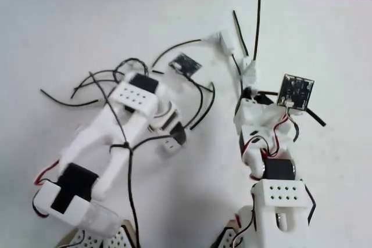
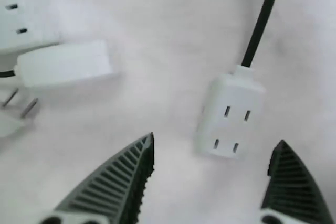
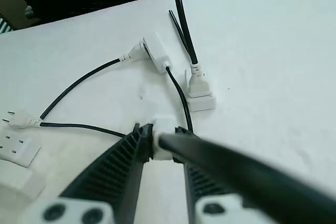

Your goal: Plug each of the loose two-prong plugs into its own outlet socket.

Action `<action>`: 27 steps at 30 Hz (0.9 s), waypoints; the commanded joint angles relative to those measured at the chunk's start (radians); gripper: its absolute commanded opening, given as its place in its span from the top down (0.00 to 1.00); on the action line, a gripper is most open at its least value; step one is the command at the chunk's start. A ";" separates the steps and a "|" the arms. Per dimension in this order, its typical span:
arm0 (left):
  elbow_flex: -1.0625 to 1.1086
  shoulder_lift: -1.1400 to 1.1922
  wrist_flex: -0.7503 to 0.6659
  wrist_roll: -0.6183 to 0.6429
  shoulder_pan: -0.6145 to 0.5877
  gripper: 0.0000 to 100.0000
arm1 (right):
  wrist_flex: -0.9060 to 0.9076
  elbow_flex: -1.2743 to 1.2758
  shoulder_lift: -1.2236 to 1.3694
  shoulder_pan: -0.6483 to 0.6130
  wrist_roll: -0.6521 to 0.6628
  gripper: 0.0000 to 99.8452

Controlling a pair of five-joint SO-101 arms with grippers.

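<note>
Lying inside spread left claw (image 2: 215, 143): outlet socket (image 2: 229, 115); right claw (image 3: 160, 128) pinching plug (image 3: 163, 142).

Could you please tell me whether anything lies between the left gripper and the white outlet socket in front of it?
Nothing visible does. The outlet socket lies on bare table at the fingertips of the open left gripper, and the loose two-prong plug lies off to one side, apart from it.

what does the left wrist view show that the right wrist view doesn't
Left wrist view: the open left gripper above a white socket block, a loose two-prong plug beside it. Right wrist view: the right gripper shut on a white connector, and a plug-and-socket pair farther off. Both: the white table and black cords.
</note>
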 commanded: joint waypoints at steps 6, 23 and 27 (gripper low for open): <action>0.060 -0.344 -0.020 0.006 -0.099 0.66 | 0.173 -0.078 -0.022 -0.077 0.029 0.98; 0.796 -1.081 -0.356 0.008 -0.601 0.66 | 0.374 -0.135 -0.012 -0.573 0.196 0.98; 0.942 -1.188 -0.428 0.008 -0.624 0.66 | 0.369 -0.137 0.036 -0.639 0.222 0.98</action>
